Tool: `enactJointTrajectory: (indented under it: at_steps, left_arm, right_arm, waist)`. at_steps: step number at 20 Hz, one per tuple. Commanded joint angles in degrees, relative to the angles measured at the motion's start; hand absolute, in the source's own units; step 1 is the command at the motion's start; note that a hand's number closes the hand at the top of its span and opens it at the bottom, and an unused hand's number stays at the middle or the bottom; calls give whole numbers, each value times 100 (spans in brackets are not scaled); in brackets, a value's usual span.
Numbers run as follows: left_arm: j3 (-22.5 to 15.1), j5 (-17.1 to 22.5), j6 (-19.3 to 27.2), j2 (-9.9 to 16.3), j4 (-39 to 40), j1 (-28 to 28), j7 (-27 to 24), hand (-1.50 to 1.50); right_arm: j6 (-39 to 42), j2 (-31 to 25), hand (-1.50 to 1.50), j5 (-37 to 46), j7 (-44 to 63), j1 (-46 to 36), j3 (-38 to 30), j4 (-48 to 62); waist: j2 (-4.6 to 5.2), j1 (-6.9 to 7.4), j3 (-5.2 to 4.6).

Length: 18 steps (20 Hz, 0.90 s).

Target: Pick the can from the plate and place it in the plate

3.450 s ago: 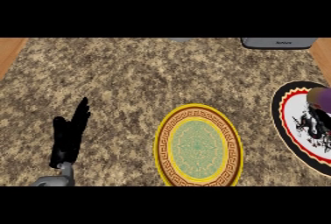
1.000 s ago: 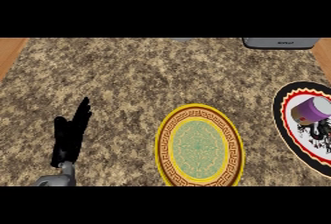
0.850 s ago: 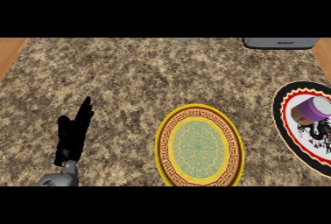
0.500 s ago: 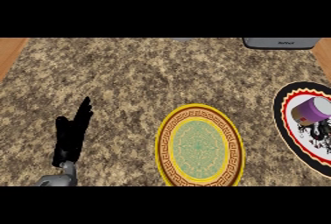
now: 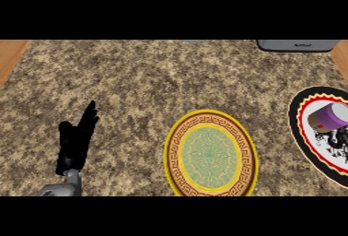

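A purple can lies tilted on a plate with a black rim and red-and-white pattern at the right edge of the head view. Nothing holds the can. In the lower middle sits a second plate with a yellow and brown rim and a green centre; nothing lies on it. My left hand rests open at the lower left, fingers pointing up, well apart from both plates. My right hand does not show.
The speckled stone counter fills most of the view. A grey appliance edge sits at the back right. Wooden strips border the counter at the far left and right.
The can shifted on the black-rimmed plate from 3.5 s ago to one second ago, and has stayed put since. My left hand has barely moved.
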Motion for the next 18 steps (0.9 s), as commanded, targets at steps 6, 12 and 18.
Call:
enactJointTrajectory:
  at_steps: [6,12,18]
  left_arm:
    - [-151,18,-100,-69,-245,231,55,0]
    - [63,131,-162,66,-157,293,-61,0]
    - [-25,65,-114,-1,-244,288,-44,0]
  right_arm:
    - [368,-409,-150,-188,-334,10,-191,273]
    - [388,-470,-150,-323,-621,322,-311,333]
    - [-7,-509,-150,-441,-480,417,-463,411]
  waist:
    - [11,65,14]
    - [12,47,17]
    - [19,92,29]
